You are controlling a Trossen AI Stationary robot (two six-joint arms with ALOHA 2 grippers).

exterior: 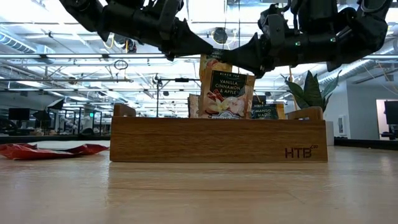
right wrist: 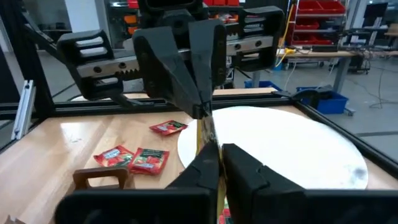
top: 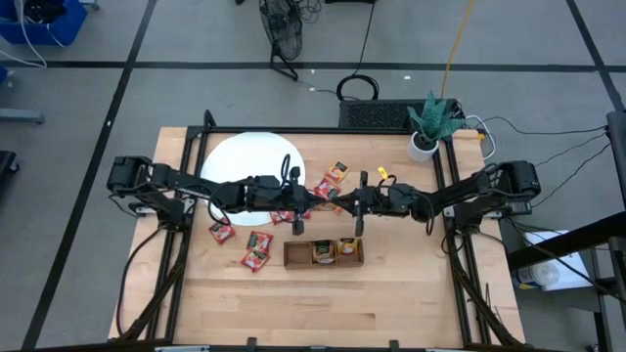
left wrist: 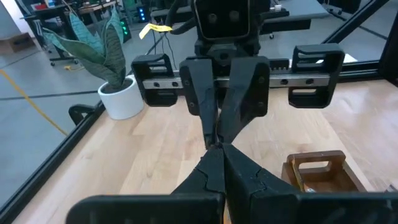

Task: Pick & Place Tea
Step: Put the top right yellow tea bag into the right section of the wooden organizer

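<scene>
One orange-yellow tea sachet (right wrist: 208,130) hangs in the air over the table's middle, edge-on in the right wrist view. My left gripper (top: 315,192) and my right gripper (top: 339,196) meet tip to tip, both shut on it. In the low view the sachet (exterior: 206,65) shows behind the sachets (exterior: 231,93) that stand in the wooden tray (top: 323,254). Red sachets (top: 256,250) lie flat on the table left of the tray. Orange ones (top: 338,172) lie flat beside the white disc (top: 249,161). My left gripper pinches the sachet's upper edge (right wrist: 206,119) between its two fingers, one on each flat face, coming level from the table's left. The sachet hangs upright below the fingertips, clear of the table. My right gripper pinches the same sachet near its top (right wrist: 211,142) between its two fingers, coming level from the table's right, just under the left gripper's fingertips. The sachet's faces turn toward the table's near and far edges.
The tray stands just nearer the table's front edge than the grippers, with sachets upright in its middle and right compartments. A potted plant (top: 430,125) stands at the far right corner. Bare wood lies in front of the tray.
</scene>
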